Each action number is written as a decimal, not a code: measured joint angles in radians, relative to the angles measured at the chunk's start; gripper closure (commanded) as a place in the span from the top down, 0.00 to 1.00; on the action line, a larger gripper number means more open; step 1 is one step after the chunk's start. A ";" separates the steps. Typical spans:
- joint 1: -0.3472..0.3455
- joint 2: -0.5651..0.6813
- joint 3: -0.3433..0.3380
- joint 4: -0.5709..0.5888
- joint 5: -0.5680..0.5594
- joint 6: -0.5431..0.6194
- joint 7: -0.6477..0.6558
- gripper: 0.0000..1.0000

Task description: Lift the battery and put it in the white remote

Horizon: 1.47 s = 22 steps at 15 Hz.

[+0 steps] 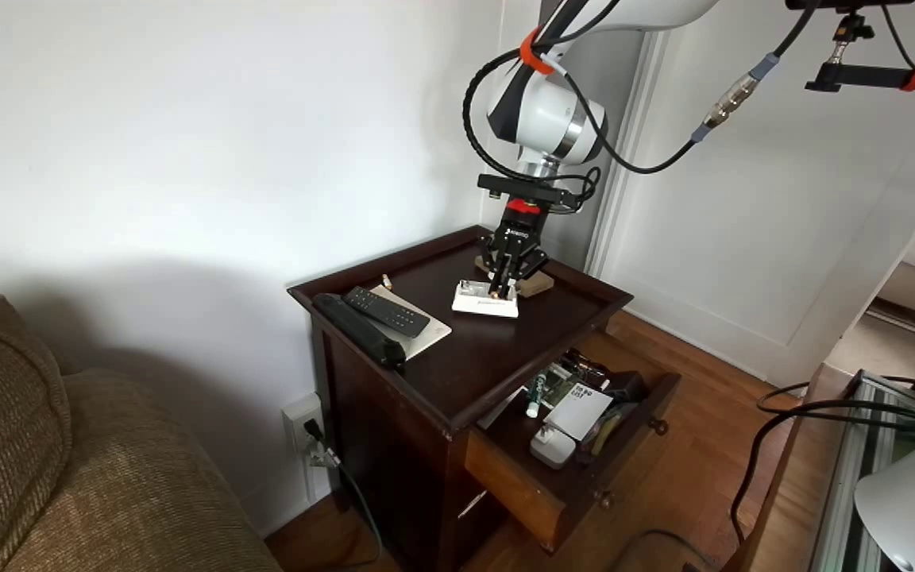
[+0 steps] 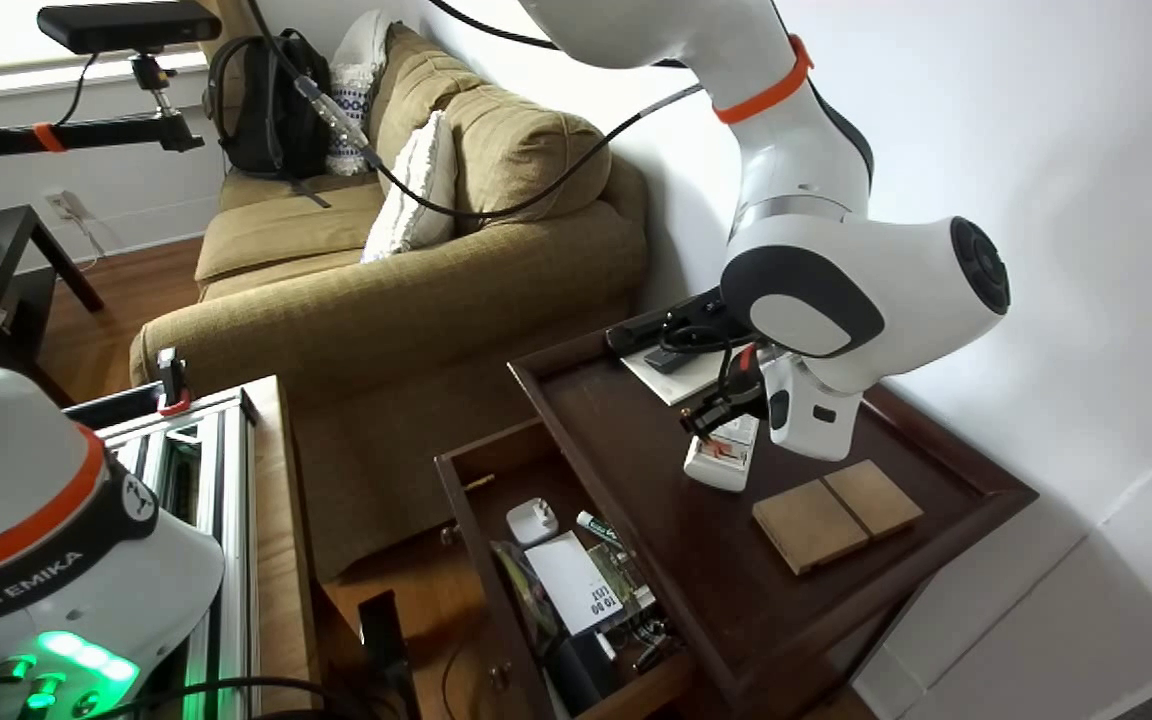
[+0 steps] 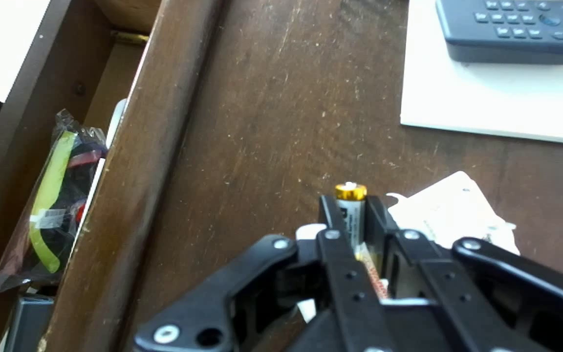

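Note:
My gripper [image 1: 499,287] is shut on a battery [image 3: 351,210], which lies lengthwise between the fingers. The battery's gold end sticks out just past the fingertips in the wrist view [image 3: 352,198]. The white remote [image 1: 483,303] lies on the nightstand under the fingertips. In an exterior view its open compartment shows an orange strip, and the white remote [image 2: 721,472] is partly hidden by the gripper [image 2: 694,418]. I cannot tell whether the battery touches it. An overexposed white piece [image 3: 457,212] with small tabs shows right of the fingers; I cannot tell whether it belongs to the remote.
A dark remote [image 1: 386,310] and a long black object [image 1: 358,330] lie by a white pad [image 1: 430,334]. A small cylinder like a battery [image 1: 387,281] lies behind. A tan object [image 2: 836,515] is on the nightstand [image 2: 626,440]. The filled drawer [image 1: 521,492] stands open.

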 measured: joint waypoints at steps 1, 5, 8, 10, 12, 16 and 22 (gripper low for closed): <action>0.000 0.000 -0.002 0.000 -0.005 0.000 0.000 0.04; -0.002 0.002 -0.006 0.000 -0.022 0.000 0.000 0.04; -0.005 0.004 -0.006 0.000 -0.030 0.000 0.000 0.04; -0.006 0.004 -0.006 0.000 -0.031 0.000 0.000 0.04; -0.007 0.004 -0.006 0.002 -0.033 0.000 -0.002 0.04; -0.007 0.004 -0.006 0.004 -0.037 0.000 -0.015 0.04; -0.007 0.011 -0.006 0.017 -0.044 0.000 -0.038 0.04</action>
